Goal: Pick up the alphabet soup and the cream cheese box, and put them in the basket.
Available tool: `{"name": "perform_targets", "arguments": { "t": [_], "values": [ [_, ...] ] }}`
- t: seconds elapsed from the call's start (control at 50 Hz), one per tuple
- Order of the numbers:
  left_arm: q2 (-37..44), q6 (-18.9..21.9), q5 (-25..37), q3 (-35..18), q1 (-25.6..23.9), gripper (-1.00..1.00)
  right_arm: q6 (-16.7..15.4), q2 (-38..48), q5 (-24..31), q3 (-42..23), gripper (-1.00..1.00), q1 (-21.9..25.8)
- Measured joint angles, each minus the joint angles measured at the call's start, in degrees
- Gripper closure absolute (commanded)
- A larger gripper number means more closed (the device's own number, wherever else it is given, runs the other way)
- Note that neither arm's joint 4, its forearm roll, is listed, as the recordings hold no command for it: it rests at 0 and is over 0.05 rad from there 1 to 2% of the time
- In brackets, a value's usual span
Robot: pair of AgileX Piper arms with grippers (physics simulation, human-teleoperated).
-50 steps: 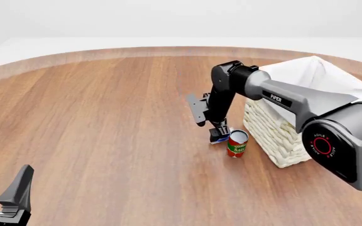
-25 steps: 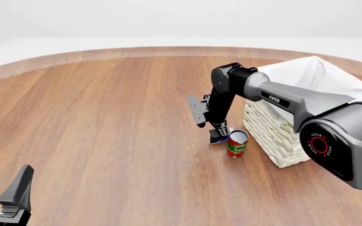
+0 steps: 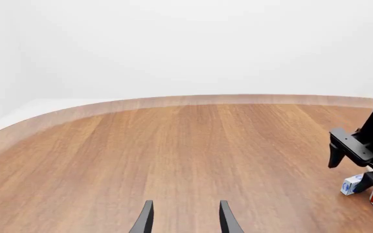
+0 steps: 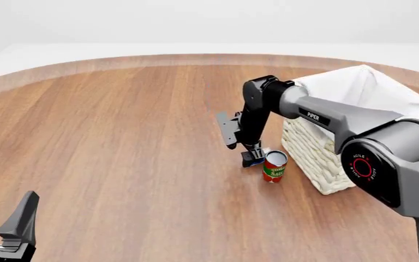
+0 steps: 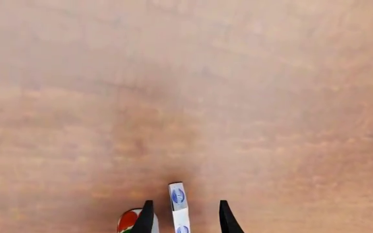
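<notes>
Right pincer (image 4: 252,156) astride one cream cheese box (image 5: 178,206), unclenched; left pincer (image 3: 183,218) released; one red-green can (image 4: 274,166), one basket (image 4: 318,158).

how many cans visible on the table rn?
1: the red and green labelled can stands between the right gripper and the cream-white wicker basket. No blue and yellow can shows; the basket's inside is only partly visible.

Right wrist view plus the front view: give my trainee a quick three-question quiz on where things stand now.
1. True or false: the cream cheese box lies between the fingers of the right gripper.
2. The can standing beside that gripper has a label that is: A blue and yellow, B red and green, C plain white.
3. Fill in: the left gripper is ___ (open or shut).
Key: 1 true; 2 B; 3 open.
</notes>
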Motion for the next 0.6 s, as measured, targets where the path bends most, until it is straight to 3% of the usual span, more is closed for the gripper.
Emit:
{"name": "perform_targets", "arguments": {
  "t": [0.6],
  "values": [
    [0.0,0.0,0.0,0.0,0.0,-1.00,0.9,1.3,0.5,-0.5,-1.00,-0.1]
  ]
}}
